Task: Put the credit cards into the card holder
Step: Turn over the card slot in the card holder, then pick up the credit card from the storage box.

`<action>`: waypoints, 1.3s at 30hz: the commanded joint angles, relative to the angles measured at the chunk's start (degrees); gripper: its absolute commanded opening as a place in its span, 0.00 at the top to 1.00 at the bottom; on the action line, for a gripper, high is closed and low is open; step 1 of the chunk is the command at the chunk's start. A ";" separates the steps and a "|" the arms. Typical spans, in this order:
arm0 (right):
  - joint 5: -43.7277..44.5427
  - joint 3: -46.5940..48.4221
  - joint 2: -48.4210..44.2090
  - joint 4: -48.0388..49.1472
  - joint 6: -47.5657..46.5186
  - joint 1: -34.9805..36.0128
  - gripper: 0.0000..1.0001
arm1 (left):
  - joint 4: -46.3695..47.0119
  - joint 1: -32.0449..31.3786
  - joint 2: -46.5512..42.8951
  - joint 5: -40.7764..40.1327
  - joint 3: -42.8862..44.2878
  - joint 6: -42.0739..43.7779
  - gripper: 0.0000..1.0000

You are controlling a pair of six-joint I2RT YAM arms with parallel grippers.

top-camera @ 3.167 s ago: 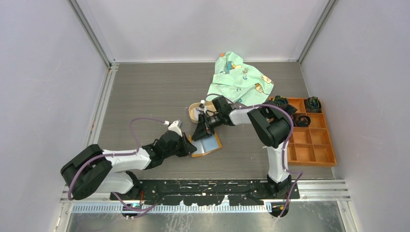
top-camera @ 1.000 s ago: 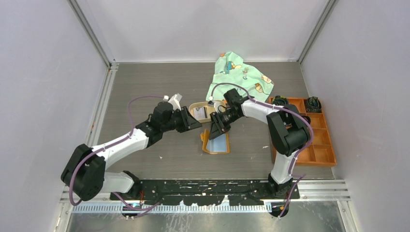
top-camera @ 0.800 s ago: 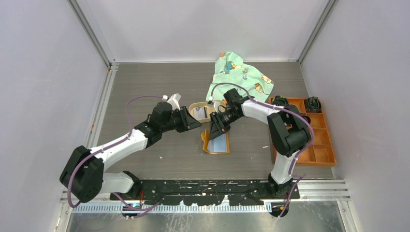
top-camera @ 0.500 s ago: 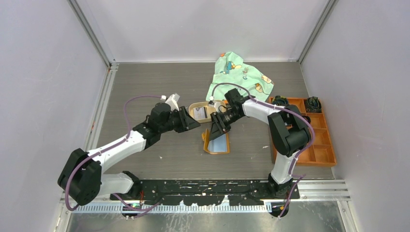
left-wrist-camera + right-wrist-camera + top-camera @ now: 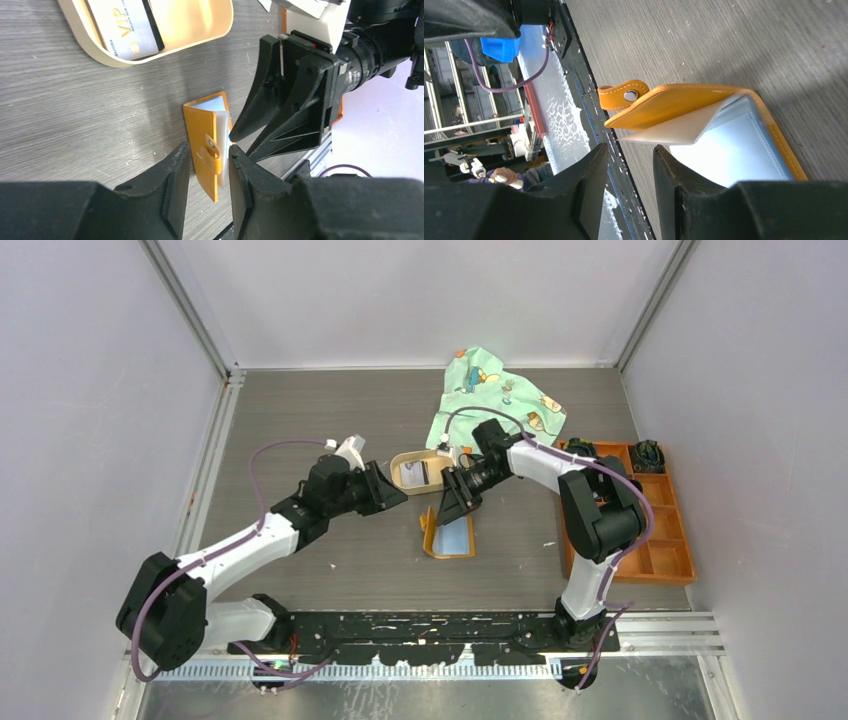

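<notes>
The orange card holder (image 5: 449, 537) lies open on the table, its flap and snap strap (image 5: 624, 95) raised and a light blue card (image 5: 734, 150) showing under a clear sleeve. Another credit card (image 5: 125, 30), whitish with "VIP" print and a dark stripe, lies in the oval tan tray (image 5: 401, 462). My right gripper (image 5: 451, 518) hovers open at the holder's far edge, nothing between its fingers (image 5: 589, 175). Just to the left of the tray and holder, my left gripper (image 5: 399, 497) is open and empty; in its wrist view the holder (image 5: 202, 142) lies beyond its fingertips (image 5: 175, 167).
A green printed cloth (image 5: 497, 400) is bunched at the back of the table. An orange compartment box (image 5: 640, 530) with dark items in its far cells stands on the right. The two grippers are close together, only the right one over the holder.
My left arm has risen and moved toward the back of the table. The right gripper's jaws have widened a little at the holder's edge. The holder has not moved.
</notes>
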 commanded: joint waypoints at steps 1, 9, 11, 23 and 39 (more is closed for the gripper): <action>-1.55 4.34 -3.17 -4.77 -4.67 -1.64 0.56 | 0.16 0.90 -3.86 -4.27 -0.88 2.23 0.65; 6.99 17.34 -1.57 -13.03 -8.42 -3.18 0.53 | 0.10 6.65 -3.89 -3.79 -0.94 4.82 0.41; 11.31 19.73 0.16 -7.63 -1.75 -2.93 0.50 | 0.44 8.40 -1.95 -2.44 0.11 5.42 0.41; 25.06 32.68 17.77 5.21 20.99 -0.94 0.41 | -4.98 9.17 19.19 -4.37 14.90 6.40 0.51; 29.97 28.88 21.55 12.19 29.51 2.28 0.41 | -27.27 5.74 36.56 -9.65 34.27 6.20 0.81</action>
